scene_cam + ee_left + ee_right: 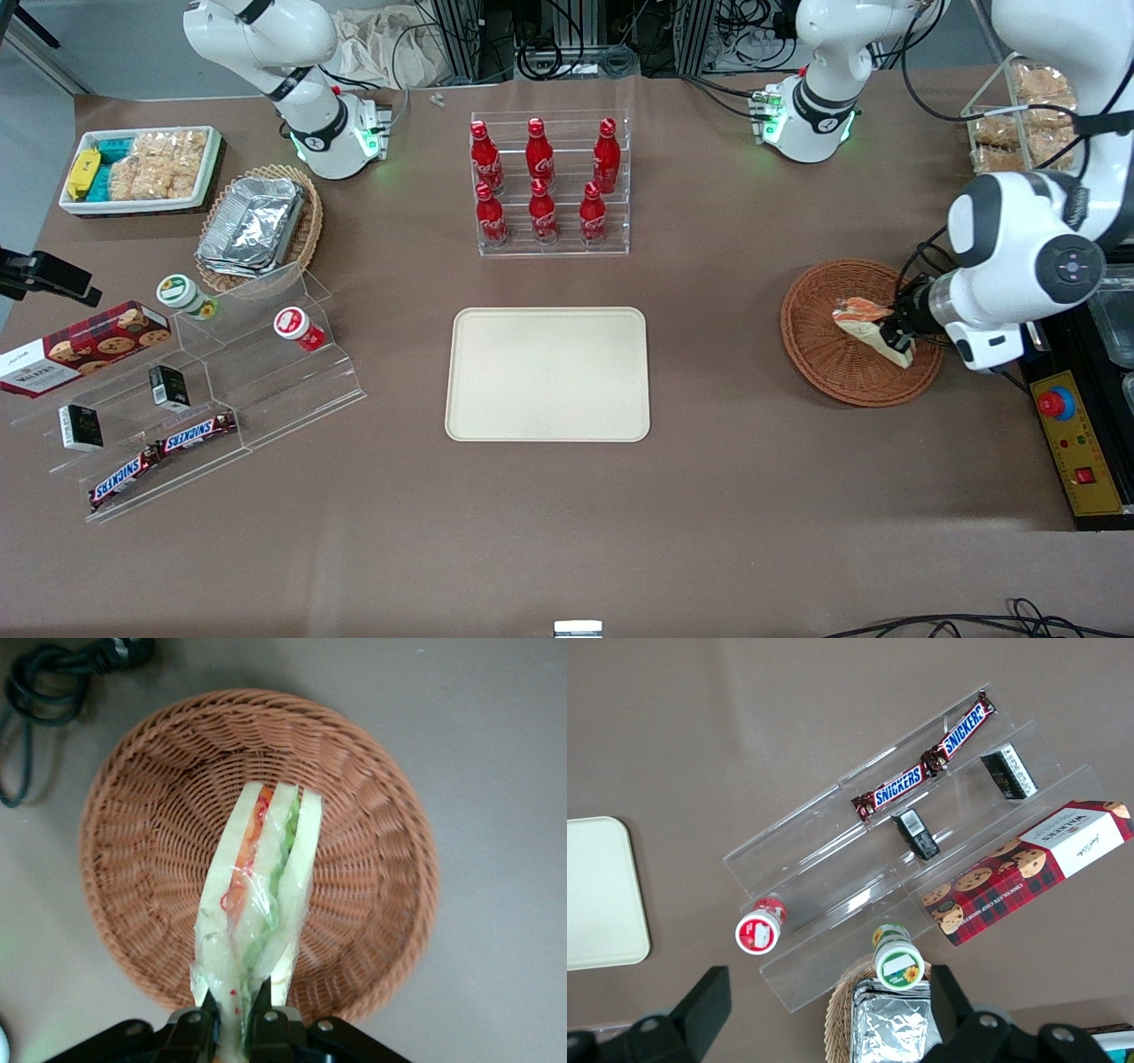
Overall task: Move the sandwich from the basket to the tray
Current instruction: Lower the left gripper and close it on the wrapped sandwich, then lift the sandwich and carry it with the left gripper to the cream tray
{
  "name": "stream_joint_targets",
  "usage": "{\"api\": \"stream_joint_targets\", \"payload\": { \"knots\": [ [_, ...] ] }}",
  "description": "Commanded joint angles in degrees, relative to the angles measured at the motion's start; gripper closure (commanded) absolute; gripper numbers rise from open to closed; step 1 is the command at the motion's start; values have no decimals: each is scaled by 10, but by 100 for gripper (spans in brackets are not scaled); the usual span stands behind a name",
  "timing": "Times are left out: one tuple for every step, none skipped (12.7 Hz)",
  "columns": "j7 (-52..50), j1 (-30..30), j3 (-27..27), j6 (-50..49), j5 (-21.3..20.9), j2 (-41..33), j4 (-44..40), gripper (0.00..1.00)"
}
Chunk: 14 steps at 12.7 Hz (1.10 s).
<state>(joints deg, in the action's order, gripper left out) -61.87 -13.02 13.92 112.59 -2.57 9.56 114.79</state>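
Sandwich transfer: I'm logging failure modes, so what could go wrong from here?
The pincer is shut on only one end of the sandwich, over the basket, pinching slick clear wrap, so it could slip or sag out. The carry to the tray crosses open table, where a drop would land.

Table layout, working arm's end to parked arm's end

Gripper (897, 340) over the basket (828, 372), clamped on the sandwich (866, 326), which hangs above the basket's bowl; basket toward the working arm's end; tray (547, 374) mid-table, well apart from it; bottle rack (549, 184) farther from the front camera than the tray; stepped stand (232, 390) toward the parked arm's end.
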Motion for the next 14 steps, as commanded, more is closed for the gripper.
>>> {"api": "stream_joint_targets", "payload": {
  "knots": [
    [31,2,29,-112,6,6,-106,100],
    [34,5,61,-153,6,6,-146,100],
    [35,10,99,-181,6,17,-189,100],
    [32,19,136,-196,6,34,-232,100],
    [32,33,170,-203,3,61,-271,100],
    [32,59,195,-200,-1,83,-299,100],
    [32,97,201,-195,-2,108,-315,100],
    [28,145,200,-193,-8,136,-337,100],
    [25,183,200,-183,-31,168,-350,100],
    [26,216,200,-154,-61,198,-351,100],
    [26,237,199,-118,-92,233,-351,100],
    [25,251,199,-95,-119,264,-351,100],
    [25,258,199,-88,-136,290,-351,100],
    [25,270,198,-86,-150,312,-351,100]
  ]
}}
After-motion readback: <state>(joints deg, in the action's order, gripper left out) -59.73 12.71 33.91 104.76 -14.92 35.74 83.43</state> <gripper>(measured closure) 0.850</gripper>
